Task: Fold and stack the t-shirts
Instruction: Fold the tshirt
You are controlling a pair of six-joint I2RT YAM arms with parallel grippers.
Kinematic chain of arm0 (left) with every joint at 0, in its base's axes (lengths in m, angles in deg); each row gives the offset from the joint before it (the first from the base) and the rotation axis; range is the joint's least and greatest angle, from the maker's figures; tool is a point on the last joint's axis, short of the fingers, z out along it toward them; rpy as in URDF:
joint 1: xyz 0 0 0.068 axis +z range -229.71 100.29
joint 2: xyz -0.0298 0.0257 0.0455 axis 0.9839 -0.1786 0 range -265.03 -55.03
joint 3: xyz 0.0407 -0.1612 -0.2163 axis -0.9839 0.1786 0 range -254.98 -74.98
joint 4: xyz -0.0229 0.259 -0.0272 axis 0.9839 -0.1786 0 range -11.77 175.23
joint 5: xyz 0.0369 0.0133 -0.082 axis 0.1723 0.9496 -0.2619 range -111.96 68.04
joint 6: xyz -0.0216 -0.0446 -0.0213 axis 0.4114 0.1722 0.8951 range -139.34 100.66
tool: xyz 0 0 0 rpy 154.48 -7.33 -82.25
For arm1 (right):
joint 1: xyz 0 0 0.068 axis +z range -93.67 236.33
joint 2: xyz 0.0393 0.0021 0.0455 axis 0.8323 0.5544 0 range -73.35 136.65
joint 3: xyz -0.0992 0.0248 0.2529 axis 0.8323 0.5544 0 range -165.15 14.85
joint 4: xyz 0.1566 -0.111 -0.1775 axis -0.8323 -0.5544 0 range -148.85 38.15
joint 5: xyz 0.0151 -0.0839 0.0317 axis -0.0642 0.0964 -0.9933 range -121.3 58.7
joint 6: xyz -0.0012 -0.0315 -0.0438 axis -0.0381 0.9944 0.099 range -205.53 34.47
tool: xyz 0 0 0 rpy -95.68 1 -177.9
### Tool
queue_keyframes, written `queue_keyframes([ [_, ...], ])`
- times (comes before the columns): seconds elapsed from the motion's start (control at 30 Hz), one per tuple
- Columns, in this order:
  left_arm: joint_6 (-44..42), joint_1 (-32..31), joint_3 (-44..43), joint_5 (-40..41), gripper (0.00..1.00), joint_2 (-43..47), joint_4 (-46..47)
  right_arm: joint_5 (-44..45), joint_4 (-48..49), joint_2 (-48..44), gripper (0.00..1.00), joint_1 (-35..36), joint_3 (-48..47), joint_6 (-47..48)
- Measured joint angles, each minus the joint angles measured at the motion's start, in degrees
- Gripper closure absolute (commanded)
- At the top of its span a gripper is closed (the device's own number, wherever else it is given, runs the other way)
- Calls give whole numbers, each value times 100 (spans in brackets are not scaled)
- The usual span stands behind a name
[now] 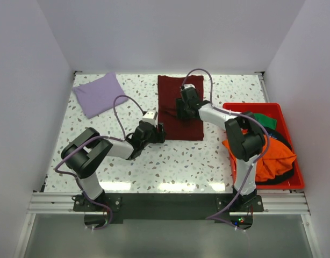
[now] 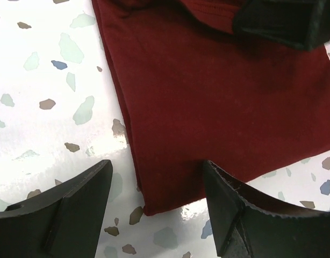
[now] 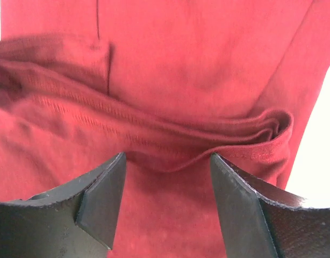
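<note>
The dark maroon t-shirt (image 1: 181,91) lies folded into a long strip at the far middle of the table. My left gripper (image 1: 160,133) is open at the strip's near left corner; in the left wrist view the jaws (image 2: 157,166) straddle that corner of the maroon cloth (image 2: 224,97) without holding it. My right gripper (image 1: 177,112) is open low over the strip's middle; in the right wrist view its jaws (image 3: 167,158) stand on either side of a bunched hem fold (image 3: 154,134). The lavender t-shirt (image 1: 99,94) lies folded at the far left.
A red plastic bin (image 1: 292,142) at the right holds an orange tee (image 1: 272,158), a green one (image 1: 267,121) and a black one (image 1: 280,141). White walls close in the table on three sides. The right gripper's black body shows in the left wrist view (image 2: 283,21).
</note>
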Motion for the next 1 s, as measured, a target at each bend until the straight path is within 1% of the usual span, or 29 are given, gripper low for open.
queue_keyframes([
  [0.1,0,-39,0,17,28,-4,15,184,-133,212,33,0,-380,68],
  [0.3,7,-85,59,83,28,9,72,800,-492,675,33,-42,-1438,256],
  [0.47,11,-90,223,164,28,175,33,1080,-590,599,33,-153,-1661,332],
  [0.57,13,-90,302,219,28,275,-35,1029,-557,240,33,-190,-1309,343],
  [0.67,33,-90,328,251,28,321,-74,831,-507,-402,33,-199,-699,321],
  [0.83,48,-90,328,251,27,330,-92,66,-205,-1327,33,-175,262,162],
  [1.0,48,-90,328,247,27,330,-92,-450,-66,-1349,33,-44,649,50],
])
